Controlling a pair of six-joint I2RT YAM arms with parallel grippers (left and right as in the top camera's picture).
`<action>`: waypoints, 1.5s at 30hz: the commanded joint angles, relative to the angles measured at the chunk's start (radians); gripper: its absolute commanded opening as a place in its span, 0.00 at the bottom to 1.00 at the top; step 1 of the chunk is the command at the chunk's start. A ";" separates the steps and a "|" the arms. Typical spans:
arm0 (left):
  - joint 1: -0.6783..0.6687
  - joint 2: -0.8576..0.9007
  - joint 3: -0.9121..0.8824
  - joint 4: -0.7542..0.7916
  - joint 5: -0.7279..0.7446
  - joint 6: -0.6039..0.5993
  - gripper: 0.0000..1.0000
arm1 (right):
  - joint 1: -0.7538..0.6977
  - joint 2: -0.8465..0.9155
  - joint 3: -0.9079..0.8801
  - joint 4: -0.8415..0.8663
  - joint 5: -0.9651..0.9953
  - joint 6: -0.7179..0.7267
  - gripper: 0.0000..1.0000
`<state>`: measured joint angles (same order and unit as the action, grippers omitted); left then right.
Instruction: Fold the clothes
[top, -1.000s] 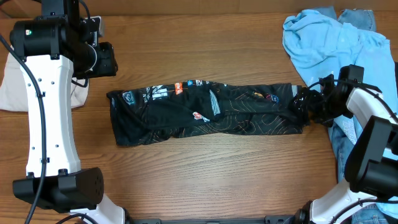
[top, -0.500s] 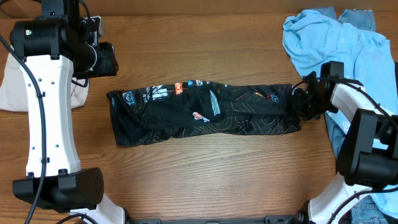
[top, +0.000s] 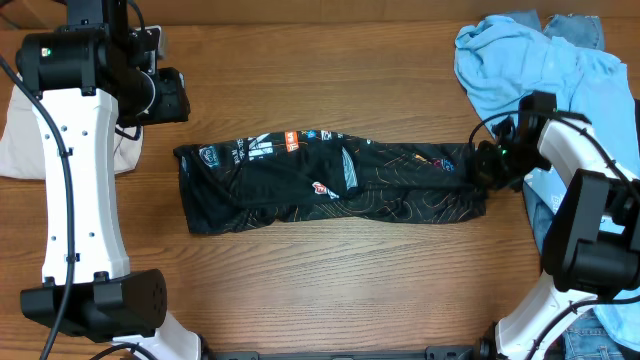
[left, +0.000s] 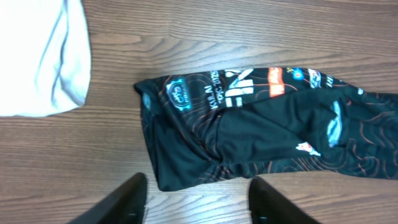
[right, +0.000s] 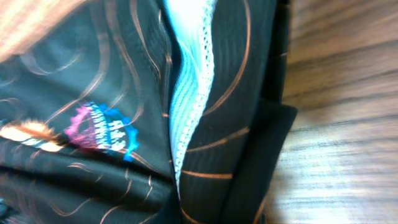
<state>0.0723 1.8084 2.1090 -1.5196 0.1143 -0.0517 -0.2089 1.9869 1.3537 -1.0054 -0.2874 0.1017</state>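
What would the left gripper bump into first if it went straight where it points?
Most likely the black shirt. The left gripper hangs open over its near end, aimed at the cloth's edge. Depth is unclear, so it could land on the bare table just beside it.

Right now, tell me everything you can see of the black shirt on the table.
The black shirt lies folded into a long, wrinkled band running left to right across the middle of the table. Its thin, smooth-looking fabric carries fine orange wavy lines, small colourful logos and white lettering near its left end. A pale blue mesh strip shows at a fold in the right wrist view. The right fingers meet its right end; whether they clamp it cannot be told.
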 joint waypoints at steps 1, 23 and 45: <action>0.008 -0.010 0.005 0.002 -0.037 -0.009 0.58 | 0.032 -0.055 0.115 -0.041 0.048 0.003 0.04; 0.008 -0.009 0.005 -0.011 -0.047 -0.009 0.61 | 0.579 -0.065 0.257 -0.080 0.156 0.196 0.04; 0.008 -0.010 0.005 -0.020 -0.013 -0.008 0.64 | 0.798 0.095 0.256 0.140 0.143 0.213 0.17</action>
<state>0.0738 1.8084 2.1090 -1.5387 0.0856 -0.0532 0.5842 2.0846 1.5921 -0.8856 -0.1413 0.3138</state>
